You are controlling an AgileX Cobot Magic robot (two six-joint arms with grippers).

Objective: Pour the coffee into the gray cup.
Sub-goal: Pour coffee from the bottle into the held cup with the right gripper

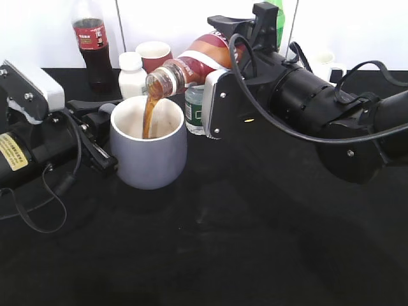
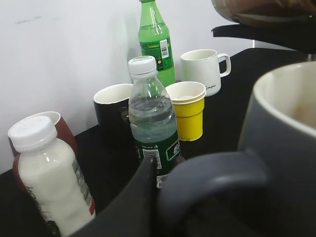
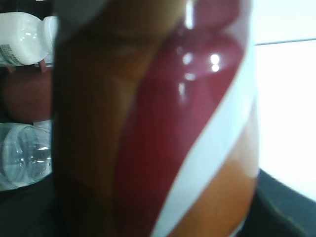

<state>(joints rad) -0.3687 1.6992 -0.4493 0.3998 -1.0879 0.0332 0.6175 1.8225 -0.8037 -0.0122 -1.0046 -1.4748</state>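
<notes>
The coffee bottle (image 1: 194, 62) is tipped to the left, its open neck over the gray cup (image 1: 150, 156), and a brown stream runs into the cup's cream inside. My right gripper (image 1: 223, 76) is shut on the bottle; its red-brown and white wrap (image 3: 163, 128) fills the right wrist view. My left gripper (image 1: 102, 124) is shut on the cup's loop handle (image 2: 212, 173), and the cup is held above the black table. The cup's wall and rim (image 2: 284, 118) fill the right of the left wrist view.
Behind the cup stand a cola bottle (image 1: 92, 44), a white milk bottle (image 1: 132, 73), a dark red cup (image 1: 154, 54), a clear water bottle (image 2: 153, 123), a yellow paper cup (image 2: 188, 109), a black cup (image 2: 112, 103), a green bottle (image 2: 156, 39) and a white mug (image 2: 201, 69).
</notes>
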